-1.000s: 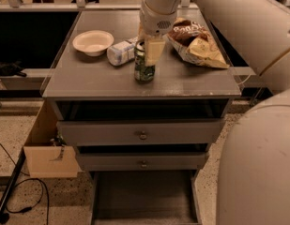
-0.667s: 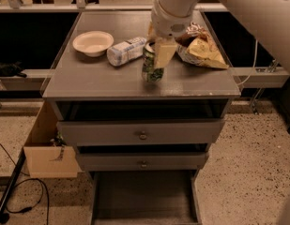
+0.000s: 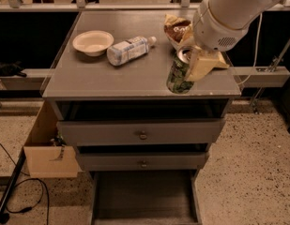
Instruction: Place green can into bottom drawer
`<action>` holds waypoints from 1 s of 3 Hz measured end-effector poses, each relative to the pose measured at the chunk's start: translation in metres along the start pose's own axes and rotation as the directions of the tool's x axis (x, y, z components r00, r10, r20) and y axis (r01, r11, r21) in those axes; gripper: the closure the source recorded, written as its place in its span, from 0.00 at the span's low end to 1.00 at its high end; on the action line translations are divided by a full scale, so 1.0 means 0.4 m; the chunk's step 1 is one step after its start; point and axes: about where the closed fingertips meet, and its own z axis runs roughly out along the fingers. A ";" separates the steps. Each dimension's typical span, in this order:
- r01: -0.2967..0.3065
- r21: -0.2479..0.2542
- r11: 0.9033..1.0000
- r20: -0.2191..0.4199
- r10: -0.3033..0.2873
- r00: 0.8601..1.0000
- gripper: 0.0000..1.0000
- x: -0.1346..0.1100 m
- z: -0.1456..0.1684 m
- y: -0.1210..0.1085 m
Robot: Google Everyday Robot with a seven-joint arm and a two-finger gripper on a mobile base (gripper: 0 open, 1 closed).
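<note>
The gripper (image 3: 190, 68) is closed around the green can (image 3: 176, 81), holding it tilted over the right front of the cabinet top (image 3: 111, 78), beside a snack bag (image 3: 178, 29), with a bottle (image 3: 128, 50) and a bowl (image 3: 93, 42) further left, while the bottom drawer (image 3: 144, 196) sits open below two upper drawers (image 3: 142, 134) that stick out a little.

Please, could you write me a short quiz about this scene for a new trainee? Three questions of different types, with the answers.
1. True or false: the bottom drawer is shut.
2. The claw, at the front right of the cabinet top, is closed on: A) a cup, B) the green can, C) a spoon.
3. Fill in: the plastic bottle lies on its side beside the white ____.
Key: 1 false, it is open. 2 B. 3 bowl.
</note>
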 end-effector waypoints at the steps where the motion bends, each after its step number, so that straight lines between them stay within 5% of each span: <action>1: -0.006 0.003 1.000 0.007 0.006 1.000 1.00 0.000 0.001 0.000; 2: -0.036 0.014 0.999 0.042 0.035 0.999 1.00 -0.002 0.012 0.003; 3: -0.097 0.064 0.993 0.136 0.087 0.987 1.00 -0.068 -0.021 0.071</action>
